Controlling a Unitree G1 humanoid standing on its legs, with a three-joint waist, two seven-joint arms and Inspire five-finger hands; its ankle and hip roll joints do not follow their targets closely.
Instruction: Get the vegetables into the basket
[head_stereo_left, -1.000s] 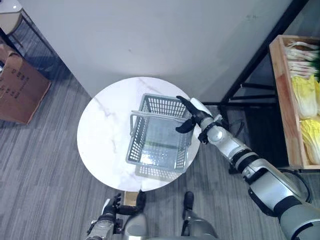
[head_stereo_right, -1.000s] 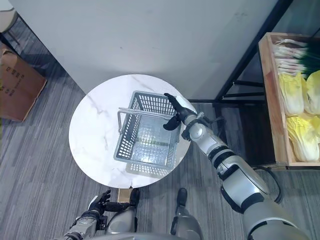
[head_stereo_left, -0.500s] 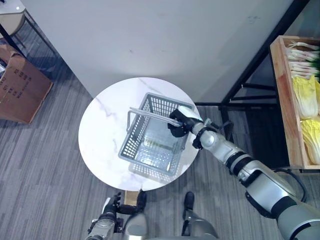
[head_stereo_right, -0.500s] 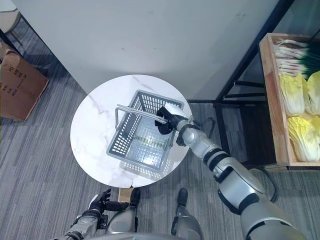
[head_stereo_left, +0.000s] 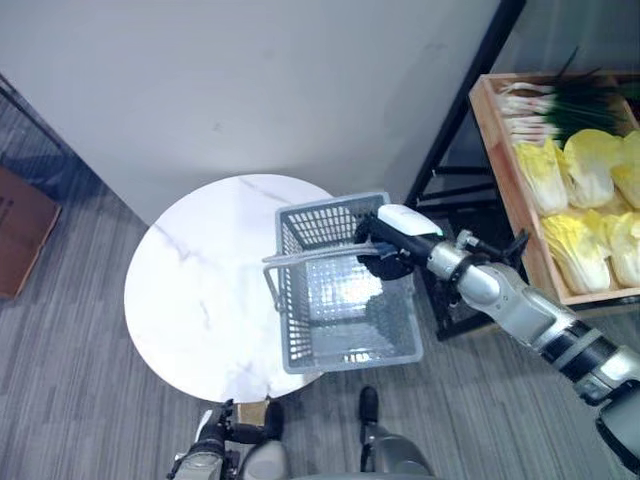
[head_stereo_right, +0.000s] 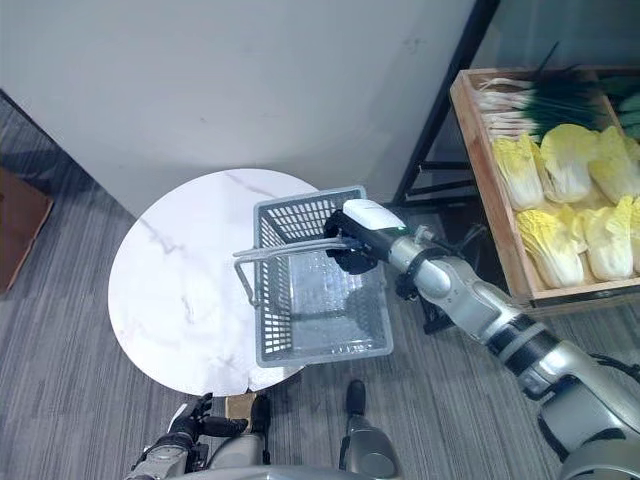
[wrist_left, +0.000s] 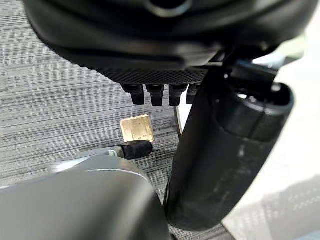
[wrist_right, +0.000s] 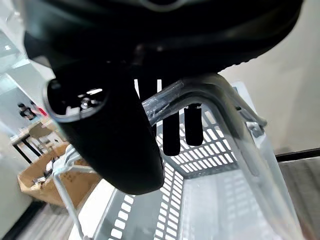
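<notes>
An empty grey plastic basket (head_stereo_left: 350, 362) hangs tilted from its metal handle (head_stereo_left: 300, 258), partly past the right edge of the round white marble table (head_stereo_left: 190, 300). My right hand (head_stereo_left: 395, 242) is shut on that handle; in the right wrist view the fingers (wrist_right: 192, 125) and thumb (wrist_right: 115, 140) wrap the bar (wrist_right: 210, 87). The vegetables lie in a wooden crate (head_stereo_left: 497, 150) at the right: pale yellow cabbages (head_stereo_left: 590, 175) and green onions (head_stereo_left: 555, 100). My left hand (head_stereo_left: 208, 448) hangs by the table's near edge, relaxed and holding nothing.
A black metal rack frame (head_stereo_left: 455, 125) stands between the table and the crate. A grey wall (head_stereo_left: 250, 80) runs behind the table. A cardboard box (head_stereo_left: 15, 235) sits on the carpet at far left. A small tan square (wrist_left: 136, 129) lies on the floor under the table.
My right hand closed on the basket's handle and carried the basket right, toward the crate, off the table's middle. The camera has turned right, showing more of the crate.
</notes>
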